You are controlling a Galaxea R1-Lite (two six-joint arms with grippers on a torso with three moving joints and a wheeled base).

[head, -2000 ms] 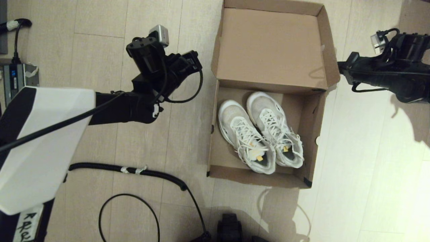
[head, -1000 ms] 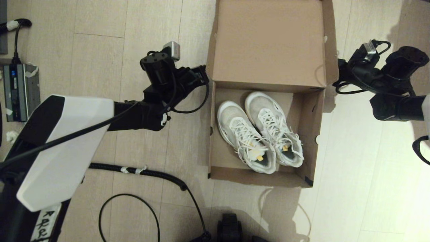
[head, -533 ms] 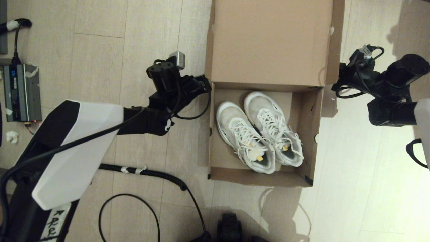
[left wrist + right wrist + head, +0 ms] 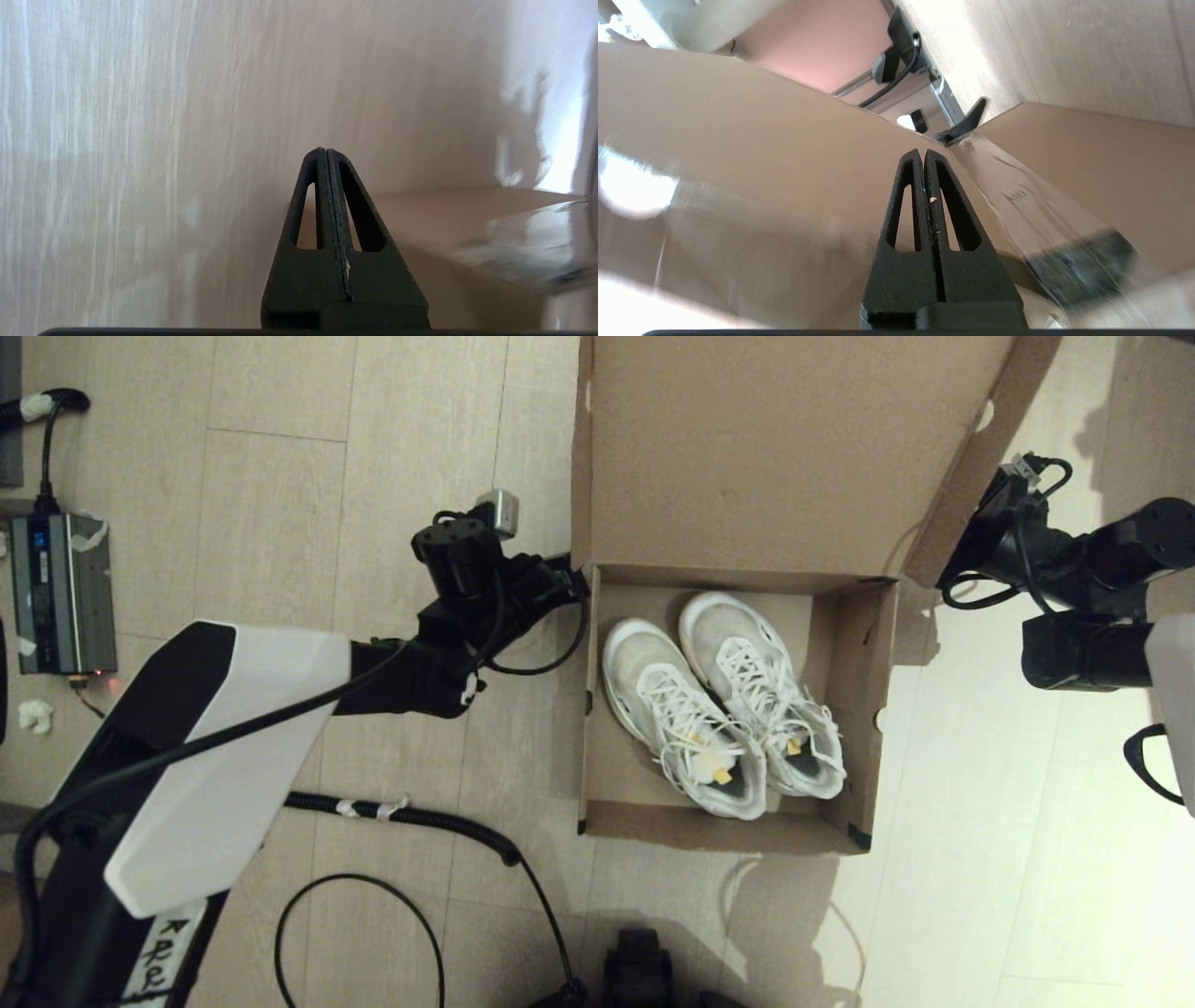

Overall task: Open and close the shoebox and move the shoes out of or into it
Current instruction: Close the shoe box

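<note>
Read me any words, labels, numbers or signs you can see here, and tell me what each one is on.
Handwritten black marks on a white label on the left arm: too unclear to read.
Blue display on the grey device on the floor: too small to read.
The shoebox, the shoes and both wrist views: no text visible.

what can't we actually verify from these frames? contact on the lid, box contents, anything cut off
- Lid: far edge cut off by the head view's top border.
- Left gripper: shut; its tips sit behind the shoebox corner in the head view, and the left wrist view is motion-blurred, so contact is unclear.
- Right gripper: shut against the lid's outside; whether it touches cannot be told.
- Shoes: box floor under them is hidden.
</note>
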